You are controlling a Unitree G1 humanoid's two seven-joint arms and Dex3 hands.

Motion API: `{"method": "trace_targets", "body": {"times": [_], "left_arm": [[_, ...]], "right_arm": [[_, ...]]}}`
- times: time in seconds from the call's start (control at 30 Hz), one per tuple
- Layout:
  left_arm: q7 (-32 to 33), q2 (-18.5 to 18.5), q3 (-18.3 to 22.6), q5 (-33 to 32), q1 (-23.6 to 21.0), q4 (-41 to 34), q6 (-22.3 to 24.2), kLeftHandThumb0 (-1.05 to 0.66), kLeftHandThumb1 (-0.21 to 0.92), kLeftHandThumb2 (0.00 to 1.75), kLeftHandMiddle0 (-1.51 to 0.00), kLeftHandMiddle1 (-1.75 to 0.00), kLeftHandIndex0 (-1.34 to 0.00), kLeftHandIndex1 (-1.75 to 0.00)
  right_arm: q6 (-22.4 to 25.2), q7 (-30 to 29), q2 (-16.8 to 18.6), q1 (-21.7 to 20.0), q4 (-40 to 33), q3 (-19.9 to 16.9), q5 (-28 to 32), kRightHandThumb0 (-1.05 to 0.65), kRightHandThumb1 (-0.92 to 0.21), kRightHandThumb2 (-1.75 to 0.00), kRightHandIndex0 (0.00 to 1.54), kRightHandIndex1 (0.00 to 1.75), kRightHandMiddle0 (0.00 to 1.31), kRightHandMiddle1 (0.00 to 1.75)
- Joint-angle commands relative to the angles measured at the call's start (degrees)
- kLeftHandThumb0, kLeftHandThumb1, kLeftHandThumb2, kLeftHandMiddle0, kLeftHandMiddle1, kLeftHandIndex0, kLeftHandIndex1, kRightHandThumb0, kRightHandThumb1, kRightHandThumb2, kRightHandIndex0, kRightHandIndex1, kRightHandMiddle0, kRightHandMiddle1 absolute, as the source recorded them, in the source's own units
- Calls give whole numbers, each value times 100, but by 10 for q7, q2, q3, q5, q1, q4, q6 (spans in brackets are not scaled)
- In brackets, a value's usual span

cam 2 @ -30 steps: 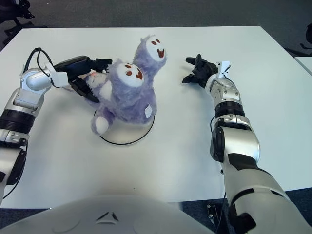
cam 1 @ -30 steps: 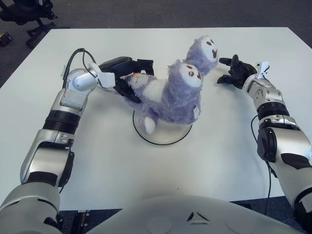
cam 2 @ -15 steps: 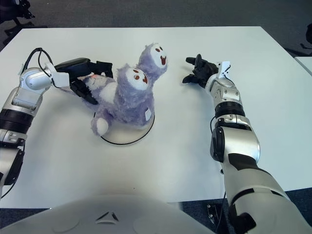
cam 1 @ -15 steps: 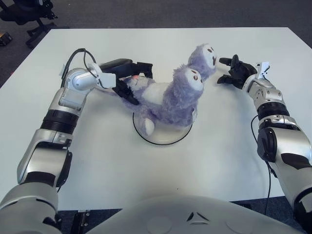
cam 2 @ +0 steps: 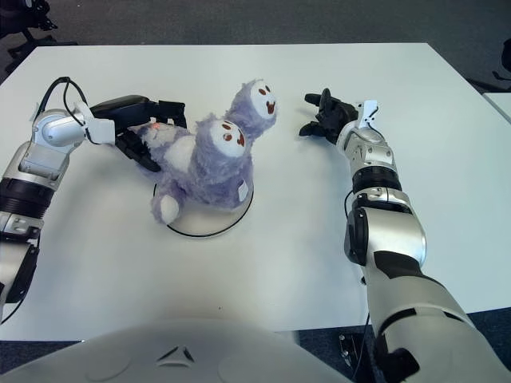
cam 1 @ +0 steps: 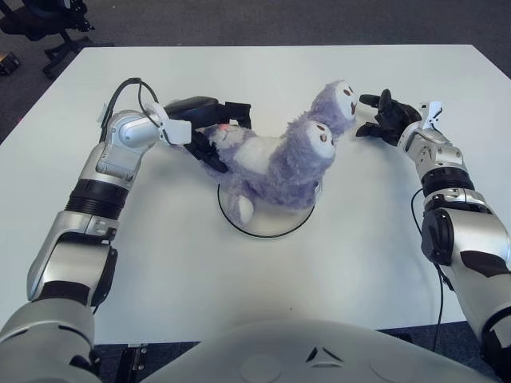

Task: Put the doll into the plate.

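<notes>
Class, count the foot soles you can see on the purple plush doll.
2. One sole sits over the plate, near its right side. The other sole is farther back, close to the right hand. The left hand grips the doll.

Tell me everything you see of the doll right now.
The doll is a fluffy purple plush with white patches, a white paw and two white-soled feet. It lies tilted across the plate, feet toward the right hand, which is apart from it. The left hand grips its upper-left end.

No readable text, labels, brands, numbers or signs on anything in either view
</notes>
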Motion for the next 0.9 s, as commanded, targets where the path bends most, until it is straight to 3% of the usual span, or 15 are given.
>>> {"method": "trace_targets", "body": {"times": [0.0, 0.13, 0.23, 0.67, 0.87], "left_arm": [[-15, 15, -3, 0, -15, -19, 21, -90, 92, 4, -44, -58, -32, -68], [-24, 17, -3, -1, -13, -30, 43, -89, 92, 3, -50, -29, -38, -37], [-24, 16, -1, -4, -10, -38, 56, -89, 92, 2, -53, -18, -40, -26], [-11, 6, 8, -21, 5, -60, 82, -90, 92, 7, -57, -7, -44, -11], [-11, 5, 8, -31, 12, -73, 88, -92, 92, 11, -52, -3, -39, -7]], "right_arm": [[34, -2, 10, 35, 26, 5, -4, -59, -92, -79, 107, 1, 35, 57], [33, -2, 10, 35, 27, 5, -4, -59, -92, -79, 107, 1, 35, 57], [33, -2, 10, 35, 27, 5, -4, -59, -92, -79, 106, 1, 35, 57], [33, -3, 9, 36, 28, 5, -5, -59, -92, -79, 106, 0, 34, 55], [31, -5, 10, 36, 30, 4, -5, -59, -92, -79, 106, 0, 34, 55]]}}
